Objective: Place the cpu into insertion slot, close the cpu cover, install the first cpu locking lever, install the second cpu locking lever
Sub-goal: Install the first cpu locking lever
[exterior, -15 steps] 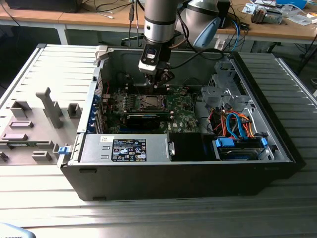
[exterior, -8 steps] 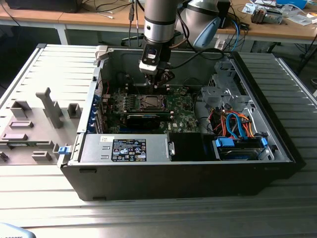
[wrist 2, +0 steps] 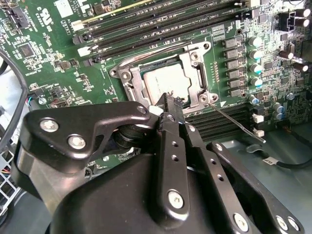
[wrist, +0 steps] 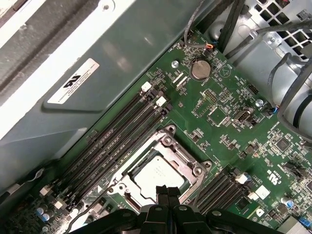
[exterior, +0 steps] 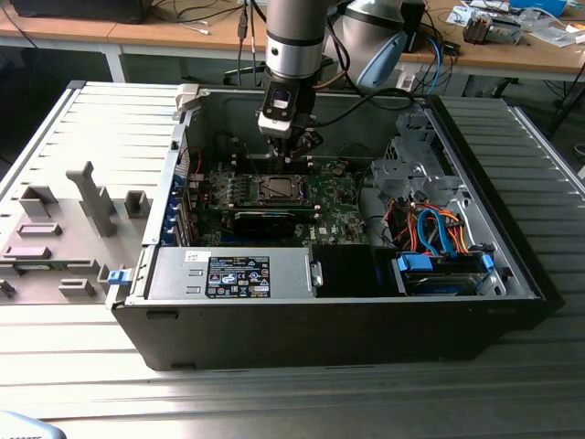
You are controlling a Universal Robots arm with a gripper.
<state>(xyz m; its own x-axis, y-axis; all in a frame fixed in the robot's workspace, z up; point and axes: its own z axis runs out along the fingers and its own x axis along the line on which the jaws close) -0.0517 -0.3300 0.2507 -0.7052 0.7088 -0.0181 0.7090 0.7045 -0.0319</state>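
On the ribbed metal table (exterior: 274, 402), toward its edge on the exterior view's left, we see a grey fixture tray (exterior: 64, 229) with upright holders. Beside it, filling the middle of the table, an open computer case (exterior: 320, 334) lies on its side, with the green motherboard (exterior: 338, 215) flat on its floor. A grey power supply (exterior: 228, 273) sits along the case's near edge. Just behind it a long black card (exterior: 265, 222) stands in the board.

Near the middle of the board we find the cpu (exterior: 277, 189), lying flat with its silver-grey top up. In the second wrist view it rests inside the insertion slot (wrist 2: 122, 73). The cpu cover (wrist 2: 199, 78) appears to lie down around the chip, whose top shows through the cover's square opening. Long memory slots (wrist 2: 156, 24) run along two opposite edges of the slot.

The arm reaches down into the case, and the gripper (exterior: 291, 151) hangs just above the slot's far edge. In both wrist views we see the gripper (wrist 2: 169, 100) (wrist: 163, 191) with its two black fingers pressed together at the tips and nothing between them. The tips sit over the edge of the cover, but we cannot tell whether they touch it.

A thin metal lever (wrist 2: 239, 124) slants out from one corner of the slot, across the neighbouring memory slots. Toward the case's edge on the exterior view's right we see a perforated drive cage (exterior: 407, 165) and a bundle of orange and blue cables (exterior: 434, 229).
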